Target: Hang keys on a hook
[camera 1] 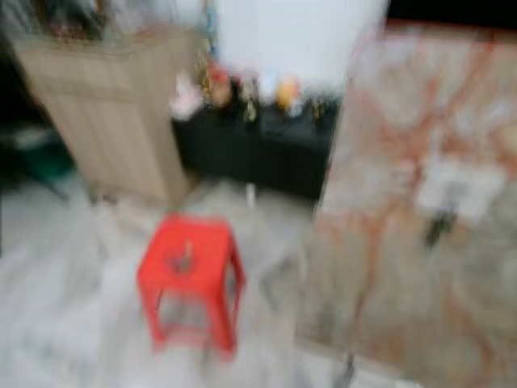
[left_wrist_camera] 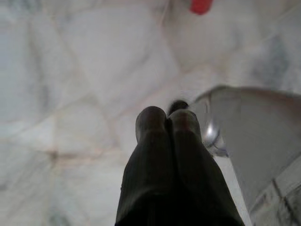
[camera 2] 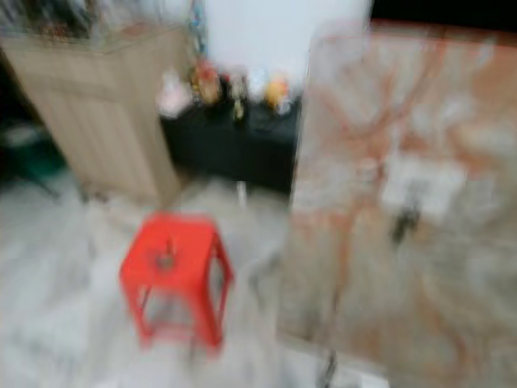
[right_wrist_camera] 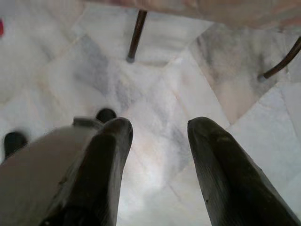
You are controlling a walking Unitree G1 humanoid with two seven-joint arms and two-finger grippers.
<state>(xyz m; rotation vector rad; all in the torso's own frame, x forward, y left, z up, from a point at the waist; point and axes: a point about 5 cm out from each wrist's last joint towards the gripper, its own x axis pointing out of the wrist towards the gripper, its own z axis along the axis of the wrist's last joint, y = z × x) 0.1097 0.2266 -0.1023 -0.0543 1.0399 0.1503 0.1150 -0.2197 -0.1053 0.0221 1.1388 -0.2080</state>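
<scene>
Right gripper (right_wrist_camera: 157, 136) spread wide, left gripper (left_wrist_camera: 167, 125) pinched shut, both empty — approach red stool (camera 1: 191, 279) at 7 o'clock slowly, centre over small dark obj — prob. keys (camera 1: 185, 259).

head views blurred. pale marble floor (camera 1: 56, 307) with grey veining. red plastic stool (camera 1: 191, 279) near centre-left. far left: light wood cabinet (camera 1: 113, 113). beside it on the right, low black cabinet (camera 1: 258, 149) with small colourful items (camera 1: 242, 89) on top, too blurred to identify. bright white wall (camera 1: 299, 36) behind it. right: large marbled orange-beige panel (camera 1: 420, 218) standing on thin dark legs (right_wrist_camera: 136, 34)
</scene>
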